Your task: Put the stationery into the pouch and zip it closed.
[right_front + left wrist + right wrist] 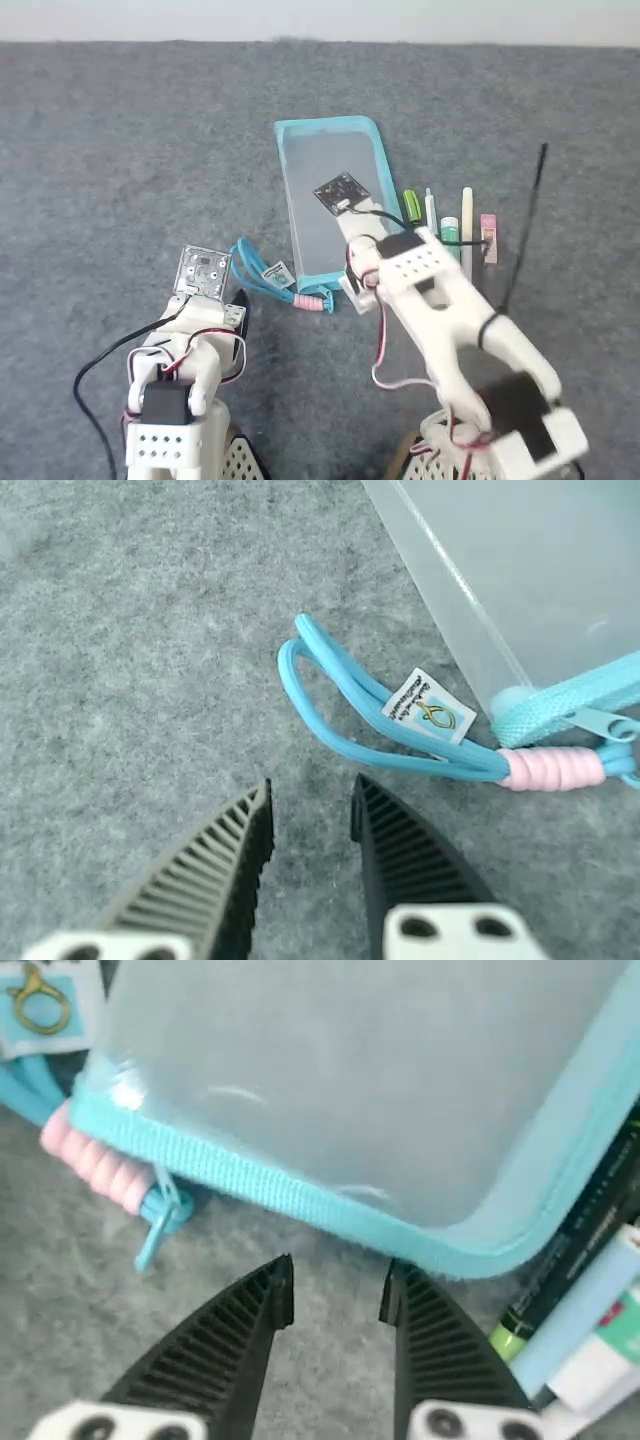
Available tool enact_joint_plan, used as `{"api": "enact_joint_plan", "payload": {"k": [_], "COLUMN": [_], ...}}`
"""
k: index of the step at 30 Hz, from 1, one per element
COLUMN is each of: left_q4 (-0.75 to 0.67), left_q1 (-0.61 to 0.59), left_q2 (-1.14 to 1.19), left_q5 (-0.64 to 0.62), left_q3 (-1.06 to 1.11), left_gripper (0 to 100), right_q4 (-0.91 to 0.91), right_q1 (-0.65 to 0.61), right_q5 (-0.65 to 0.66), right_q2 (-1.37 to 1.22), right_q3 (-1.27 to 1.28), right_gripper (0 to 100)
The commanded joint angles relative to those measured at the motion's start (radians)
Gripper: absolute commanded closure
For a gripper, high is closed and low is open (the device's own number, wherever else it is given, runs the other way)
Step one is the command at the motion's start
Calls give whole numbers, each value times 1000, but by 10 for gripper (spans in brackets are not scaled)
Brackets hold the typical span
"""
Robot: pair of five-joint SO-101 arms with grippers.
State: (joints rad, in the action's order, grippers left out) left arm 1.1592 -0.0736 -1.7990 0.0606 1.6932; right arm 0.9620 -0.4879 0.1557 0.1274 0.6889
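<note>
Right end effector spread, empty, just short of pouch hem; risk of shoving slick pouch away, not gripping.

The desk is covered in grey, felt-like fabric. A pale strip of wall runs along its far edge. A thin black cord, or perhaps a rod, crosses the right side.

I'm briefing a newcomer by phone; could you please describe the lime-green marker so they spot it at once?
Find the clear, turquoise-edged pouch on the grey carpet. Along its long edge on the right arm's side lies a row of stationery. The lime-green marker lies closest to the pouch, the only bright lime piece.
</note>
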Motion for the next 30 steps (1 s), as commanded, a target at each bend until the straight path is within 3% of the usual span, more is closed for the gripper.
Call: {"api": "enact_joint_plan", "payload": {"k": [1,8,20,26,30], "left_q4": [6,6,6,6,6], "left_q1": [-6,-6,-6,-6,-6], "left_q2": [-15,-15,-15,-15,-15], "left_q5": [-8,-8,-8,-8,-8], "left_q3": [-7,-7,-7,-7,-7], "left_gripper": [870,870,870,870,870], "right_q4": [-18,-18,62,286,338], "right_q1": [-10,15,183,90,-51], "right_q5": [-17,-14,-72,-226,-364], "right_q2": [-44,-199,-449,-383,-352], "right_q3": [-117,-307,-675,-767,-766], "right_gripper": [853,853,853,853,853]}}
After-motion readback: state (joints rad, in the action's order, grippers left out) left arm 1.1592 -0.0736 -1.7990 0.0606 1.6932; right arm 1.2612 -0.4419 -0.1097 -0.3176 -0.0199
